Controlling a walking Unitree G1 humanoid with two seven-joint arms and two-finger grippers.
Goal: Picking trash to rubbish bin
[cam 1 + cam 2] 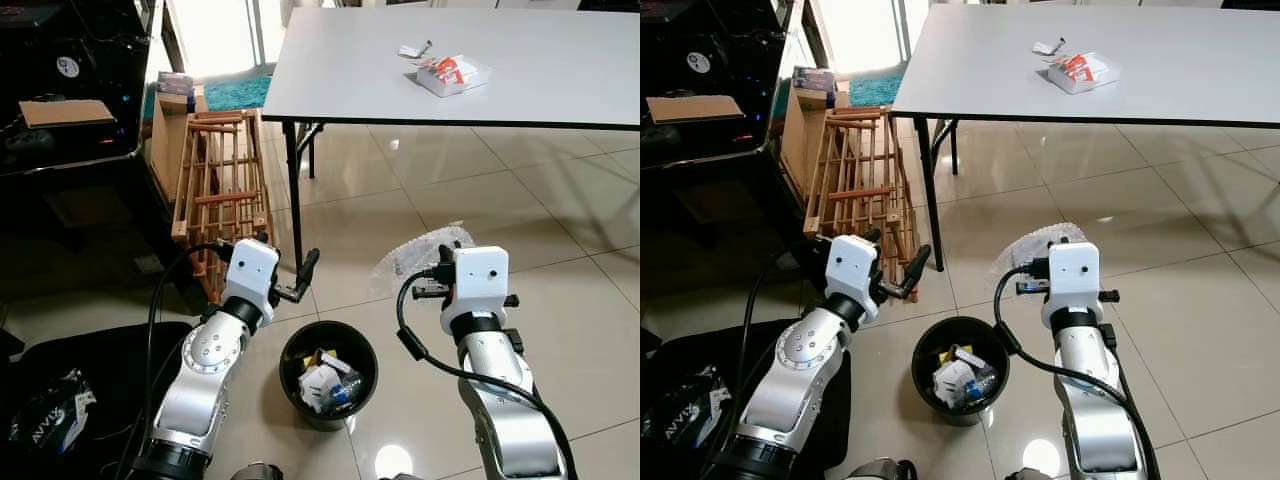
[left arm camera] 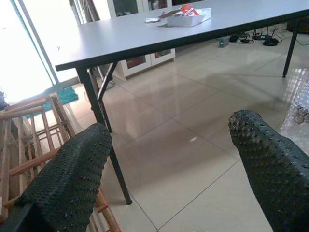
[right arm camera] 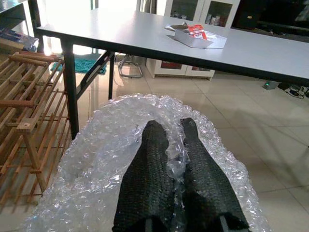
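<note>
Left eye view: right gripper point(image 1: 432, 272) is raised above the floor, forward of and to the right of the rubbish bin point(image 1: 328, 373), with a sheet of bubble wrap point(image 1: 415, 255) pinched between its fingers. Left gripper point(image 1: 303, 275) sits on the other side of the bin, holding nothing. Count: one bin, already partly filled; one sheet of wrap in hand; on the table point(image 1: 560, 90), one white tray point(image 1: 452, 74) with red-printed wrappers and one small scrap point(image 1: 412, 50) beside it. One wooden rack point(image 1: 220, 185) leans by the table leg.

Right eye view: same layout. Risk, as I judge it: the sheet hangs forward of the bin mouth, so a release here drops it on the tiles. The arm must come back and inward first.

Left wrist view: the two black fingers point(image 2: 67, 183) are spread wide with nothing between them. Table leg and rack lie just ahead, so a forward swing of this arm could strike them.

Right wrist view: both fingers point(image 3: 149, 188) are pressed together on a fold of wrap. The sheet is wide, light and springy, so it may slip from the thin pinch, or drape over the bin rim rather than fall inside. Table litter is still to collect.
</note>
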